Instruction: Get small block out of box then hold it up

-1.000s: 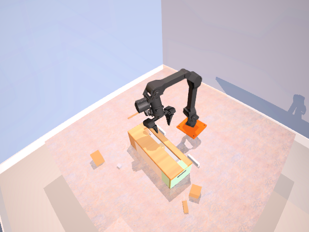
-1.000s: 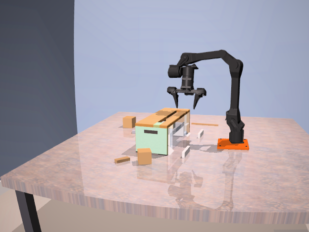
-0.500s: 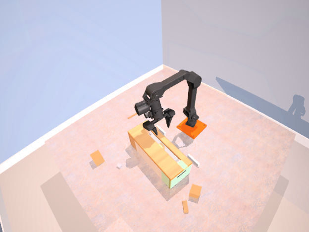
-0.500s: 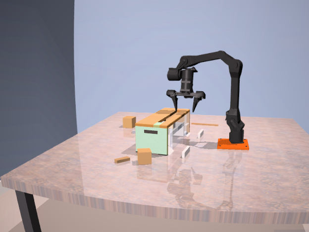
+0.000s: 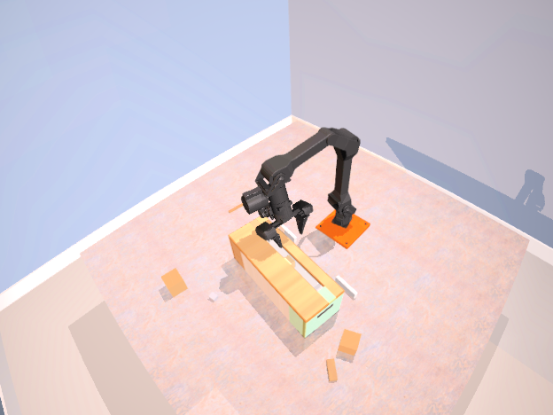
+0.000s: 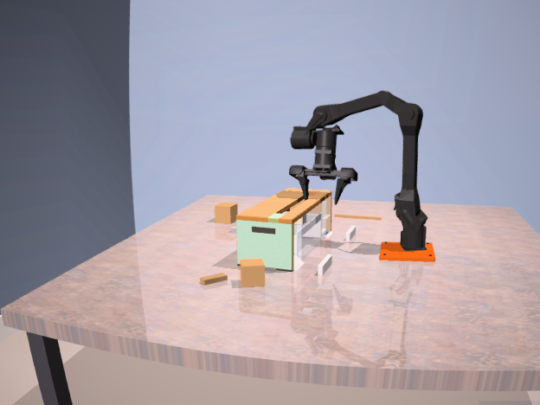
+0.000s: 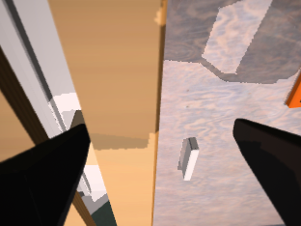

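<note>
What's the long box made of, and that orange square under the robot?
The box looks like smooth wood on top, with faint grain streaks; its green end could be painted wood or plastic. The orange plate might be painted metal or plastic: it's evenly colored, with small dark dots near its corners.

Two orange cubes (image 5: 174, 282) (image 6: 252, 273) on table, well apart. Small orange bar (image 5: 331, 370) (image 6: 213, 279) lies near one cube. Long thin orange stick (image 5: 235, 207) (image 6: 357, 216) lies flat. Tiny pale cube (image 5: 213, 297) near the other orange cube. Blue wall (image 5: 147, 97) (image 6: 244, 78) behind.
</note>
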